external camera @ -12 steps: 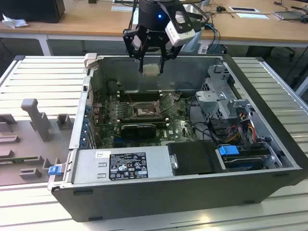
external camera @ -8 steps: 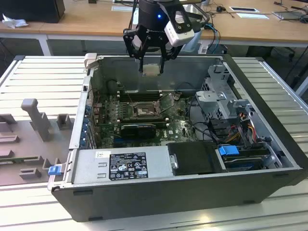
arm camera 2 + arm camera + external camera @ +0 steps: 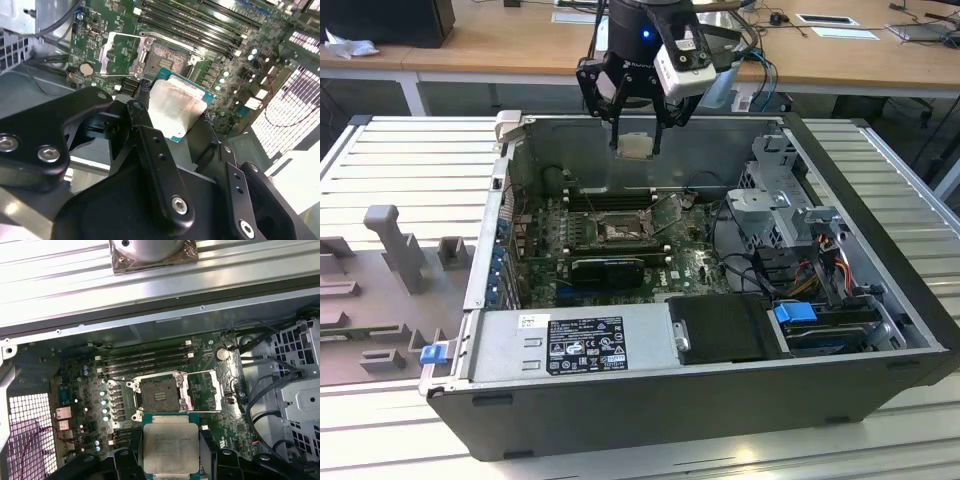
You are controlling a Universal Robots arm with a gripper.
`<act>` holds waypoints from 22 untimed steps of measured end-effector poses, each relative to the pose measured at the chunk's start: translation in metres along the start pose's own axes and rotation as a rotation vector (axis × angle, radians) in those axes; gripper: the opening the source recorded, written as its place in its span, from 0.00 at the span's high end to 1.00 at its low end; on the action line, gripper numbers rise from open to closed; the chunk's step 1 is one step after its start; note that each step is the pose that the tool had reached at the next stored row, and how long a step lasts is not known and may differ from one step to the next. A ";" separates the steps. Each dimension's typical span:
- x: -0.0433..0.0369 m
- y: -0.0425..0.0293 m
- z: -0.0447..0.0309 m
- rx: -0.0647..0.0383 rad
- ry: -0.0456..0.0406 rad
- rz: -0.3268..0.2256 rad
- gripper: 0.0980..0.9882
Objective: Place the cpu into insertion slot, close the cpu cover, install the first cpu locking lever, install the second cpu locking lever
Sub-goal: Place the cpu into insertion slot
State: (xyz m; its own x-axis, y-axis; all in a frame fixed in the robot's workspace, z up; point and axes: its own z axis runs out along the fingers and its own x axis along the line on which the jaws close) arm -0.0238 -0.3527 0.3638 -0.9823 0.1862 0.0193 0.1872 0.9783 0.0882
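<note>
My gripper [image 3: 637, 143] hangs over the open computer case, above the board, shut on the cpu [image 3: 637, 148], a small pale silver square. In both wrist views the cpu [image 3: 170, 445] [image 3: 175, 107] sits clamped between the black fingers [image 3: 125, 462], clear of the board. The insertion slot [image 3: 159, 394] [image 3: 170, 55] lies bare below it, with a dark centre and a silver rim. In the exterior view the slot [image 3: 618, 232] is mid-board. The cpu cover [image 3: 218, 385] [image 3: 103, 54] is swung open beside the slot.
Black memory slots [image 3: 145, 357] run along the socket. A power supply [image 3: 585, 345] fills the case's front, and a drive cage [image 3: 780, 200] with cables stands at the exterior view's right. Grey fixtures [image 3: 395, 245] sit on the slatted table at the left.
</note>
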 end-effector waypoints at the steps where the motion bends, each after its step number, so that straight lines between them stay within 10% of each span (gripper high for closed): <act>1: 0.0000 0.0000 0.0001 0.000 -0.0009 0.010 0.50; 22: 0.0040 -0.0016 0.0085 -0.004 -0.0209 0.236 0.50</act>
State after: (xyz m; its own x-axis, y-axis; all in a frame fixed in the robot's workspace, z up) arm -0.0280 -0.3528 0.3554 -0.9113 0.4113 0.0192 0.4113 0.9073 0.0876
